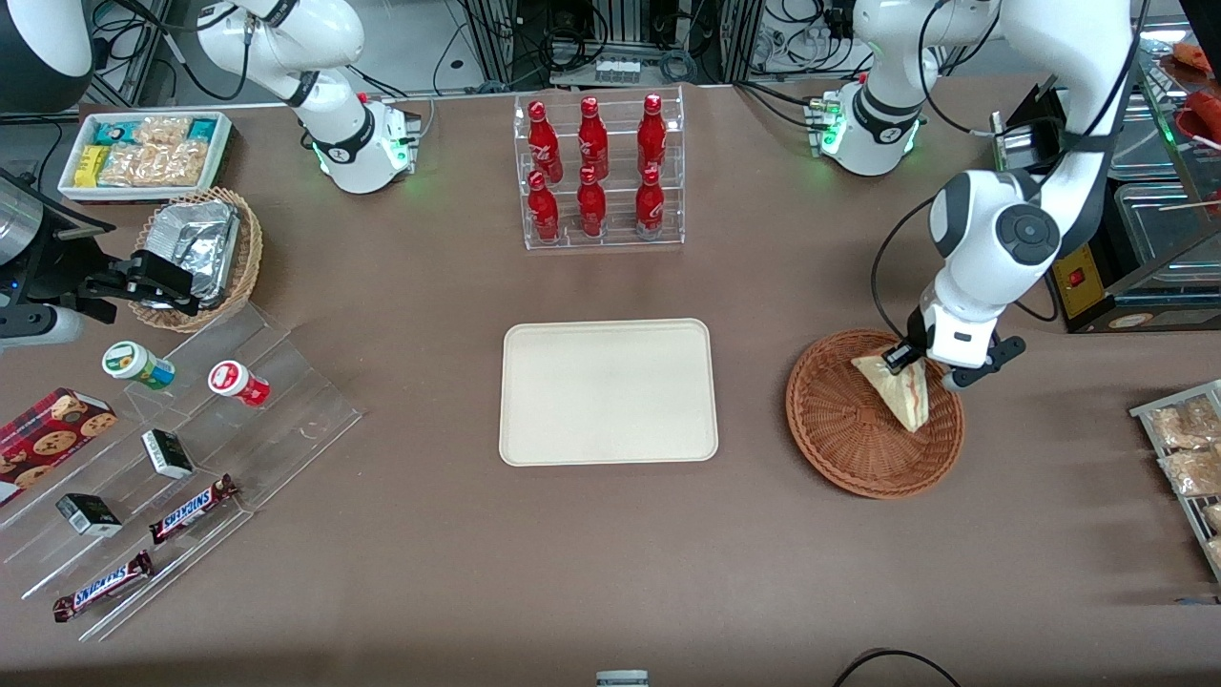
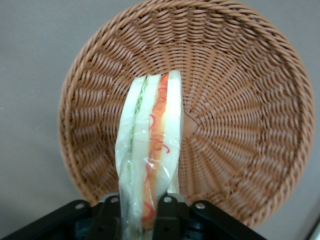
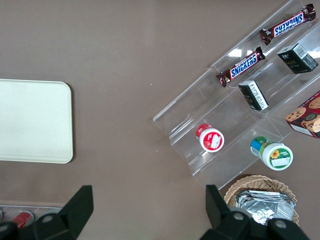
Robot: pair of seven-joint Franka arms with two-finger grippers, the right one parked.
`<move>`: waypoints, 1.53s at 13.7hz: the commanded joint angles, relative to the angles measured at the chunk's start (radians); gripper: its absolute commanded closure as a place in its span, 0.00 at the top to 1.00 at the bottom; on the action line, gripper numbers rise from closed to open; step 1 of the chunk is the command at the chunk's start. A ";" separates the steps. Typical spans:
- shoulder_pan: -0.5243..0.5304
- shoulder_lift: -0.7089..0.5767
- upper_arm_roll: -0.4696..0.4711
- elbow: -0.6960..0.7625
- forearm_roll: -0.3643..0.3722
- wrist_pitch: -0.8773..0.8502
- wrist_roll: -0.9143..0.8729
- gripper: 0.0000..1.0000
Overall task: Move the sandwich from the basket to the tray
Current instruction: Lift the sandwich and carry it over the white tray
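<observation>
- Gripper (image 1: 923, 364) at right of centre in the front view, over the upper right rim of the basket (image 1: 839, 448) — fingers (image 2: 169, 207) clamped on the sandwich (image 1: 897, 389) at its thick end.
- Sandwich within the basket's outline, tilted; whether the low tip rests on the weave or hangs just above it, hard to say from either view.
- Step in hand, by judgement: lifting the wedge out. Best done straight up first, high enough for the hanging tip to pass the wicker rim, and only then sideways toward the tray (image 1: 609, 392) at frame centre.
- Grip on soft bread in a thin film wrap — steady, slow travel advisable, since a swinging tip could work the wedge loose between the pads.
- Tray bare, well apart from the basket, toward the parked arm's end; a release low over its middle would keep the wedge from tumbling.
- Long axis in the front view running from the corner at upper left down to the point at lower right, right of the basket's centre.
- In the wrist view, layered edge facing the camera: green, pink and red stripes between white slices, running lengthwise away from the fingers.
</observation>
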 commanded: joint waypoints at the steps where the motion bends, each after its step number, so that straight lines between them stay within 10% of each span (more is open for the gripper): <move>1: -0.004 -0.065 -0.042 0.071 0.051 -0.173 -0.005 0.00; 21: -0.091 0.327 -0.507 0.530 0.218 -0.352 -0.297 0.00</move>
